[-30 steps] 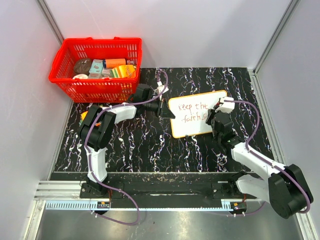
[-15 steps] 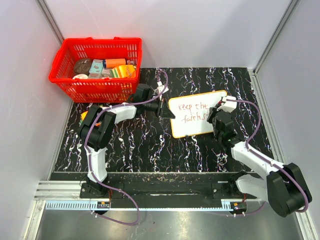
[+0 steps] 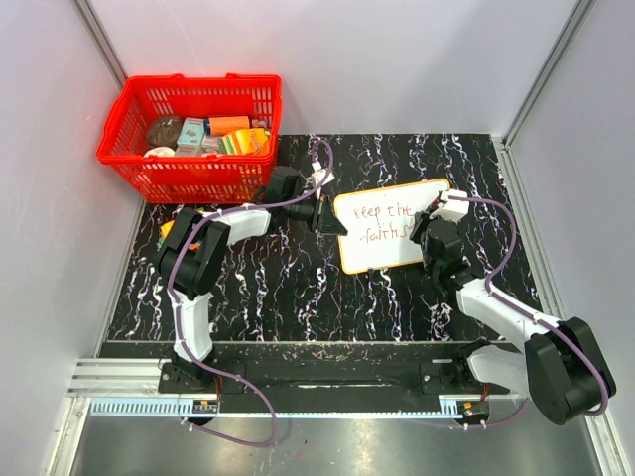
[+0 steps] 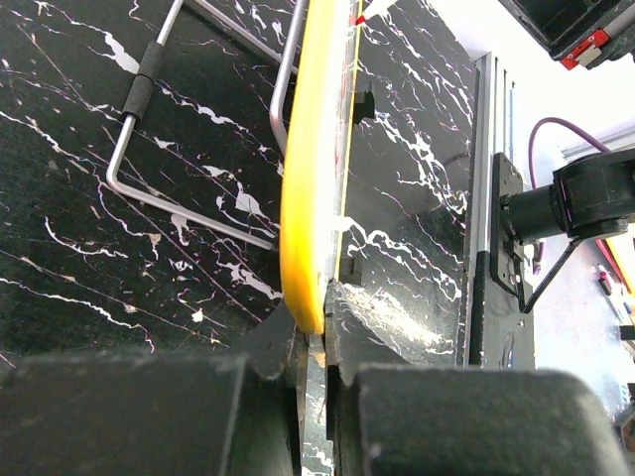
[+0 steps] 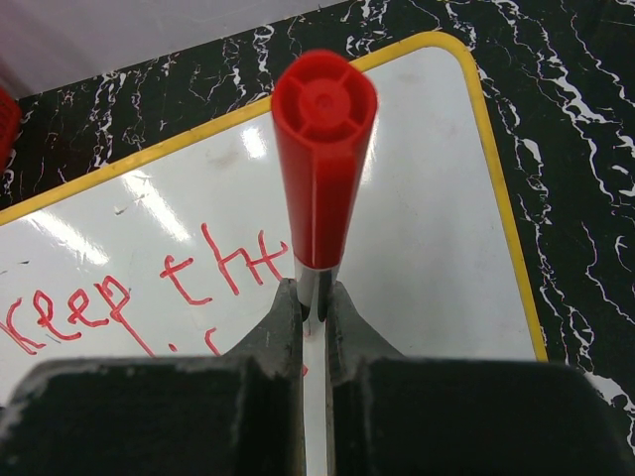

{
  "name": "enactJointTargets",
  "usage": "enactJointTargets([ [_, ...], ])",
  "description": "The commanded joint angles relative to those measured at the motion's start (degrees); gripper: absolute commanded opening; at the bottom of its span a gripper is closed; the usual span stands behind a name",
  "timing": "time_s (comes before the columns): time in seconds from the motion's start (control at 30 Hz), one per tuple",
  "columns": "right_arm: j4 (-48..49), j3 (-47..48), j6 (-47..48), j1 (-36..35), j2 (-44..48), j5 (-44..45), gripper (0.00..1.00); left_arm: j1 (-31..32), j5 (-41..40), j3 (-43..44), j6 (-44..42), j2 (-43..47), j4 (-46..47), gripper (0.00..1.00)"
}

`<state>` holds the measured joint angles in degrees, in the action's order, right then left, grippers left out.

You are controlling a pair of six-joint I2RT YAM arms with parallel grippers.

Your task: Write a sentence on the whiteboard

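Note:
The whiteboard lies tilted on the black marbled table, right of centre. The sentence shows in red as "keep the" above "faith s". My left gripper is shut on the board's left edge; the left wrist view shows the yellow rim pinched between the jaws of that gripper. My right gripper hovers over the board's right half, shut on a red marker that stands upright in the right gripper. Its tip is hidden. The words "keep the" are visible on the board.
A red basket with several packaged items stands at the back left, close behind my left arm. A bent metal wire stand lies beside the board. Grey walls enclose the table on three sides.
My right gripper with the marker has shifted slightly to the right along the second line. The left arm and the board have not moved.

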<state>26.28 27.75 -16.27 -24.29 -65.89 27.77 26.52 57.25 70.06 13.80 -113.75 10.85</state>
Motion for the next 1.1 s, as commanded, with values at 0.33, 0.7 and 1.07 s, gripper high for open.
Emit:
enactJointTargets([
  [0.33, 0.44, 0.82, -0.69, 2.32, 1.73, 3.78, 0.00, 1.60, -5.14, -2.12, -8.71, -3.23, -6.02, 0.00],
  [0.7, 0.17, 0.90, -0.69, 2.58, 5.59, -1.05, 0.00, 1.60, -5.22, -2.04, -8.62, -3.23, -6.02, 0.00],
  [1.07, 1.40, 2.49, -0.86, 2.50, 1.82, -1.14, 0.00, 1.60, -5.14, -2.12, -8.71, -3.23, -6.02, 0.00],
])
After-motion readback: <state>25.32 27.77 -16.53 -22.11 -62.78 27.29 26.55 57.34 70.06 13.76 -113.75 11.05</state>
